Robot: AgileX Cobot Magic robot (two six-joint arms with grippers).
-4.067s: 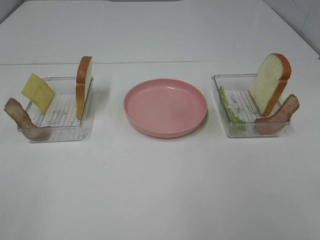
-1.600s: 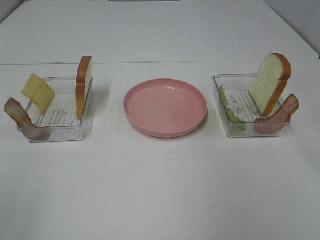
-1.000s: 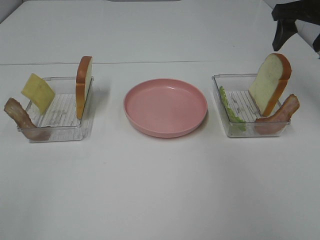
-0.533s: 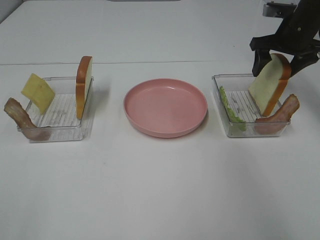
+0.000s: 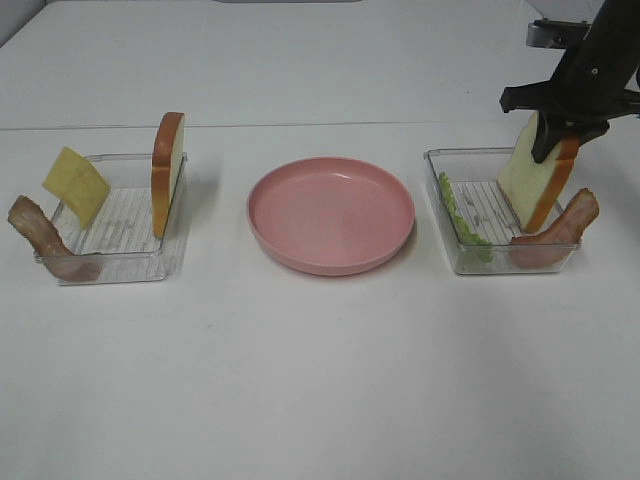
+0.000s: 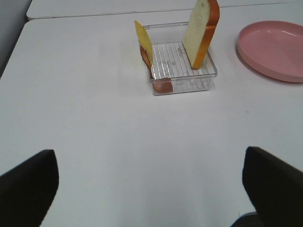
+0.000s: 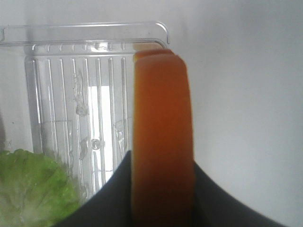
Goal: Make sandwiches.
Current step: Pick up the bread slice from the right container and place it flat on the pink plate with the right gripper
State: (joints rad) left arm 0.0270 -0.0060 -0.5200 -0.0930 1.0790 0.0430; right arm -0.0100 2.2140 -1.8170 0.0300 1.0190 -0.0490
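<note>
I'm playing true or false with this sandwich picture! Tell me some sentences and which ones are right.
1. The pink plate has no food on it. True.
2. The yellow cheese sits in the right tray. False: it leans in the left tray.
3. The right end effector grips the right tray's bread slice. True.
4. The lettuce lies on the plate. False: it is in the right tray.
5. The left end effector holds something. False: it is open and empty.

Plate left of tray with bread slice
</note>
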